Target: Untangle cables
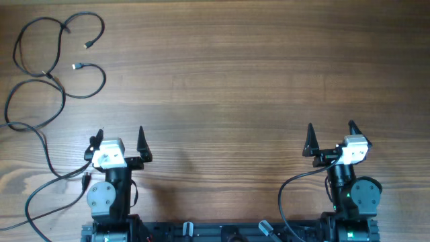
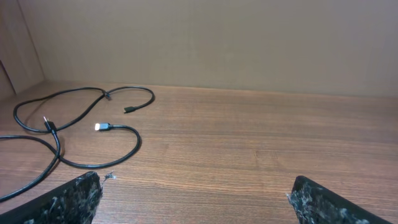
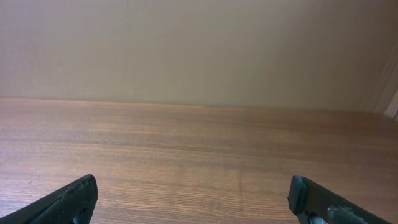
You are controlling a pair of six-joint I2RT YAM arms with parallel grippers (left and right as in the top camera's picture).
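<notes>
We see our left gripper (image 1: 120, 132) and right gripper (image 1: 330, 126) both spread wide and holding nothing at the near edge of the table (image 1: 235, 81), while the cables (image 1: 50, 74) lie looped over one another at the far left, silver plug (image 1: 76, 66) among them, untouched.

Worktop (image 1: 235, 81): wood grain, smooth, matt finish noted.
Cables (image 2: 138, 142): black sheathing, smooth, faint sheen; plastic or rubber not determined.
Plug (image 2: 101, 127): bright silver metal tip.
Left end effector (image 1: 120, 133): fingers (image 2: 73, 200) black, rough, pale-flecked.
Right end effector (image 1: 330, 128): black, matt.
Left wrist housing (image 1: 109, 156): white, smooth plastic recorded.
</notes>
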